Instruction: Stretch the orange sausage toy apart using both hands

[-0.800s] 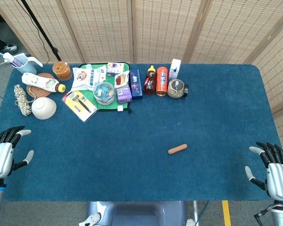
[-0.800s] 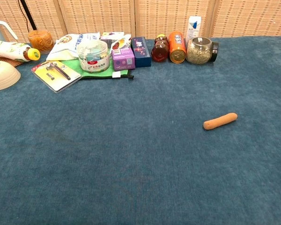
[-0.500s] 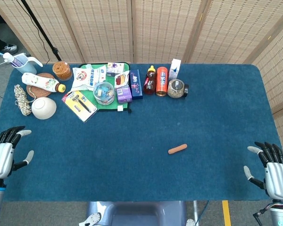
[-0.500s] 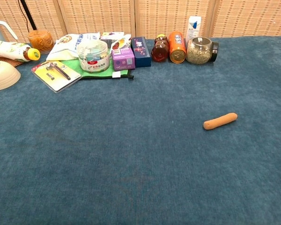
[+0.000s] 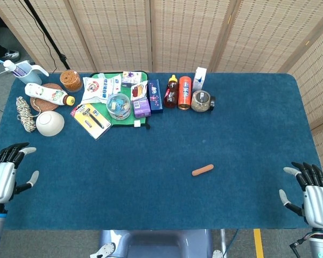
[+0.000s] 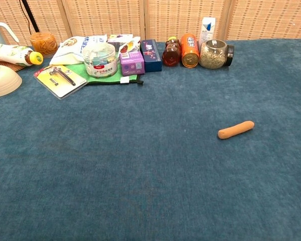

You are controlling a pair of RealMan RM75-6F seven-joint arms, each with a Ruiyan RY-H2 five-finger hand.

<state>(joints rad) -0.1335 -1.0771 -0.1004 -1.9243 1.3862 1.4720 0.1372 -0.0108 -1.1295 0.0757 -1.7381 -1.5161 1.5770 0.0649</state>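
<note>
The sausage [image 5: 202,170] lies alone on the blue table [image 5: 151,161], right of centre and nearer the front edge, tilted with its right end a little further back; nothing touches it. The left hand [image 5: 2,177] sits at the table's front left corner, fingers spread wide and holding nothing. The right hand [image 5: 312,196] sits at the front right corner, likewise spread and holding nothing. Both are well apart from the sausage. Bottles, boxes and a bowl [image 5: 49,123] crowd the far left.
</note>
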